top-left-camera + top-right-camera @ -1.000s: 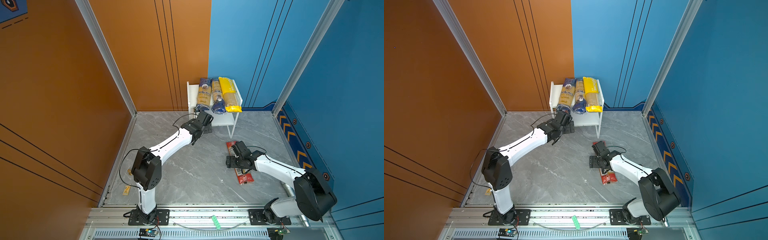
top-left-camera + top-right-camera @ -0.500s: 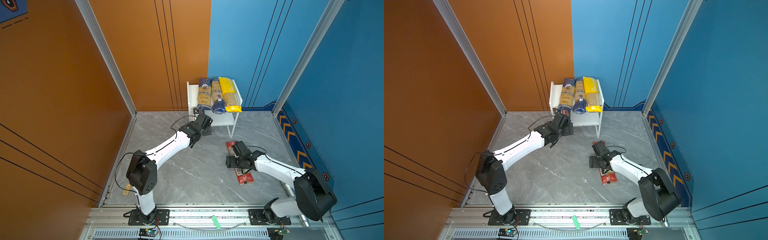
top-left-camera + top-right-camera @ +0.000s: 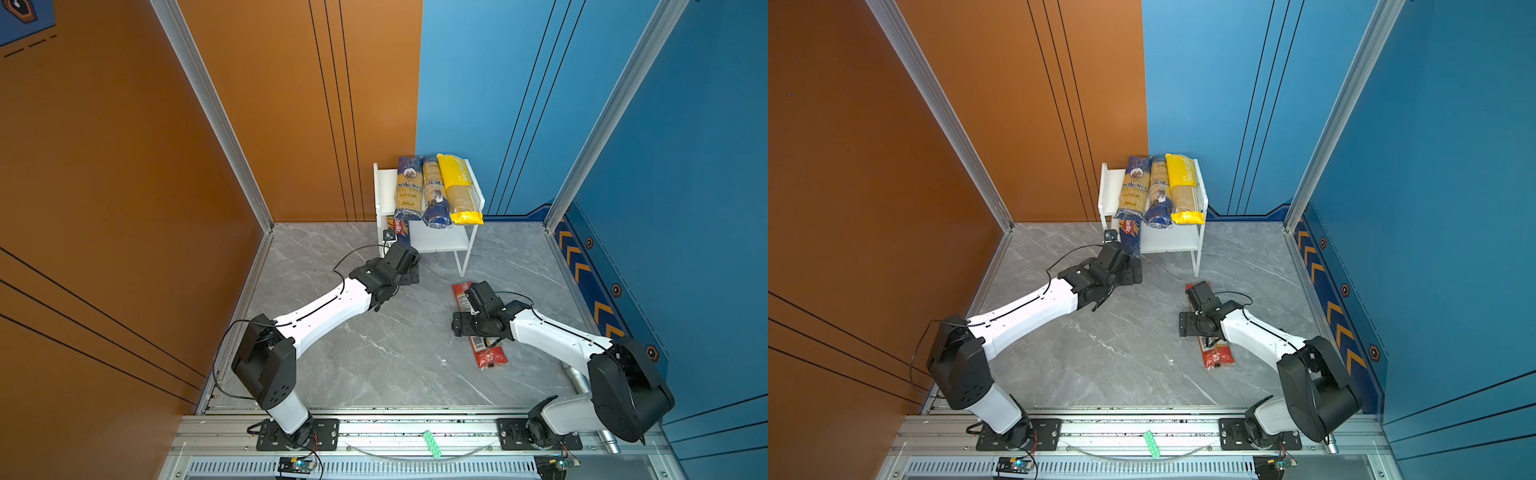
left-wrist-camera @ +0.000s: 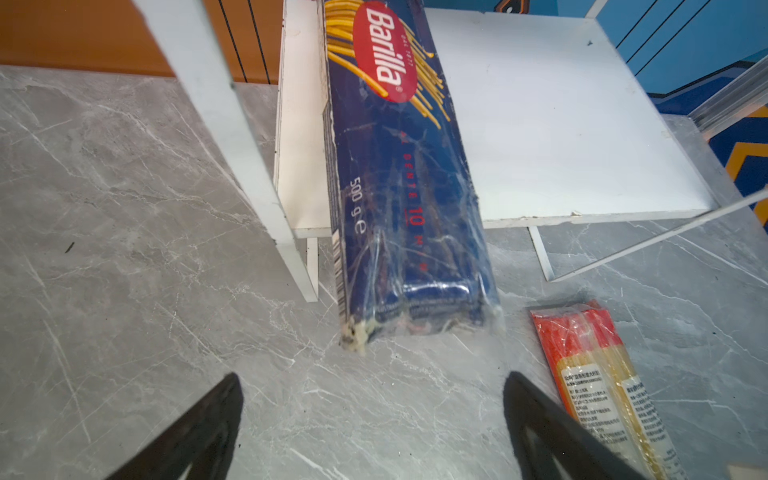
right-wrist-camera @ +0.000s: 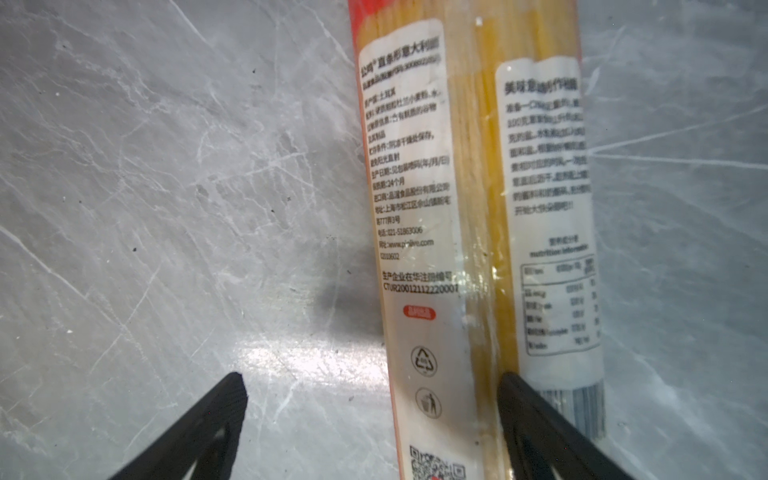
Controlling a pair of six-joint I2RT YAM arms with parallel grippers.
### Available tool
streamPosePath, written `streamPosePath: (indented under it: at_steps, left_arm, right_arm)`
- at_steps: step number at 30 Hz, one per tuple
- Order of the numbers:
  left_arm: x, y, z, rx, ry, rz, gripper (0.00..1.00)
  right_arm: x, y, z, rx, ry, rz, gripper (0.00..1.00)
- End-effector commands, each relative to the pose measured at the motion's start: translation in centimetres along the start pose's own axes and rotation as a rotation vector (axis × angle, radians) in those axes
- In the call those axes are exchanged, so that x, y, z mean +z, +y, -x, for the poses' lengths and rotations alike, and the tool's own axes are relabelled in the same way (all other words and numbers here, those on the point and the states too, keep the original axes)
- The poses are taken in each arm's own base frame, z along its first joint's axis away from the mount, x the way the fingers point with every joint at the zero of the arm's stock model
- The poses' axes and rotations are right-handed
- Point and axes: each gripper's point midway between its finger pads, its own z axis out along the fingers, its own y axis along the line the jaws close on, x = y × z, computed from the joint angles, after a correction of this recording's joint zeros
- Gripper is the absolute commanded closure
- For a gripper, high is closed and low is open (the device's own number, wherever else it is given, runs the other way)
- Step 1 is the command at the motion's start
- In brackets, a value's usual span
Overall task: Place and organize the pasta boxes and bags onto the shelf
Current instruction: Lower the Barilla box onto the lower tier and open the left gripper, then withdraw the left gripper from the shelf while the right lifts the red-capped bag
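White shelf (image 4: 561, 124) holds Barilla pack (image 4: 399, 174) below; left end effector (image 4: 374, 377), right end effector (image 5: 370, 376) spread.

Barilla pack (image 3: 399, 231): in both top views only a short stretch shows below the upper board of the shelf (image 3: 436, 243), and the left arm masks its near end. In the left wrist view its far end runs off the picture. Clear pack with red ends (image 3: 1219, 358): the right gripper (image 3: 1198, 324) covers its middle in both top views. In the right wrist view both ends are cut off and the small label print is blurred. The left gripper (image 4: 374, 376) shows finger tips only.
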Motion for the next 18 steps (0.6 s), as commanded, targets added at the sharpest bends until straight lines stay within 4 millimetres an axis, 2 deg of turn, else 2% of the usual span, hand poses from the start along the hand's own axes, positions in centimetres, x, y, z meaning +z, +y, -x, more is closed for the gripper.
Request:
streamPosePath:
  at_steps: [1,8,18]
  left_arm:
    - [-1.6,0.0,0.6,-0.005,-0.066,-0.028,0.02]
    - [-2.6,2.4,-2.9,0.007,-0.068,-0.020,0.02]
    - [-2.0,5.0,-8.2,0.018,-0.028,0.015,0.02]
  right_arm:
    - [-1.1,0.4,0.7,-0.016,-0.006,0.022,0.08]
    - [-1.5,-0.2,0.7,-0.029,-0.009,0.010,0.08]
    - [-1.3,-1.2,-0.2,-0.064,-0.010,-0.002,0.08]
